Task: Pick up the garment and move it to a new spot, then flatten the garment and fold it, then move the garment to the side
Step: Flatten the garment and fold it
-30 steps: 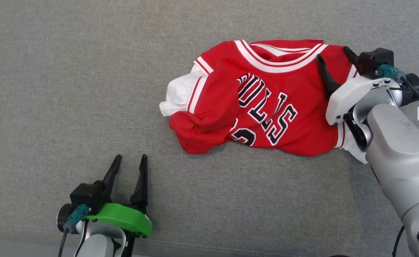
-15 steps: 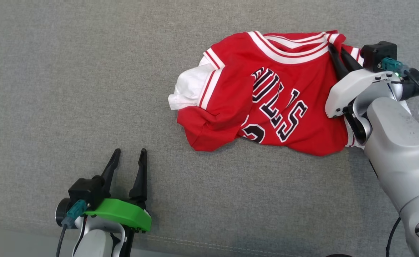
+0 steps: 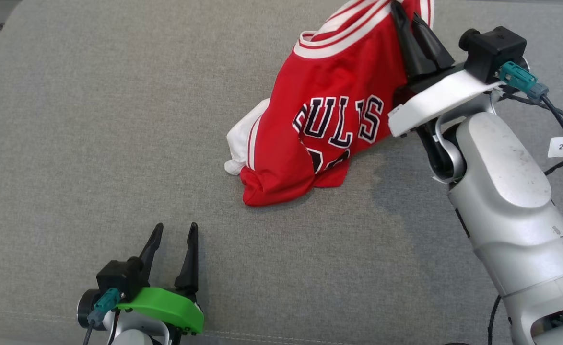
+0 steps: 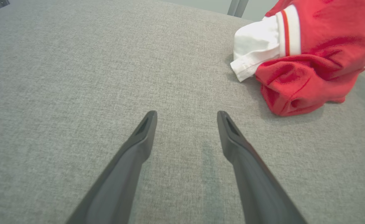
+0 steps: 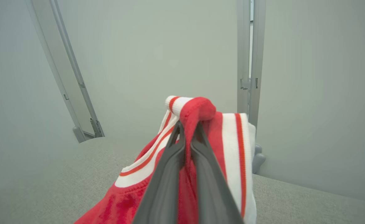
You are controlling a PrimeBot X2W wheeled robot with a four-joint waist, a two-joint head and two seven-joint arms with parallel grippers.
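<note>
Lifted since a second ago: the garment (image 3: 329, 120) now hangs by its collar, hem bunched on the grey desk (image 3: 70, 143). Left pincer (image 3: 176, 226) idles spread, well apart from it. Red jersey, white trim, crumpled, right of centre. Right pincer (image 3: 406, 12) pinches the collar band. Pick-up underway; next, I judge, lay it on the desk and let go.

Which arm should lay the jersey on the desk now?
Right. The right gripper is shut on the jersey at its striped shoulder, most of it lifted, hem touching the grey cushion. The left gripper sits open, apart from the cloth.
</note>
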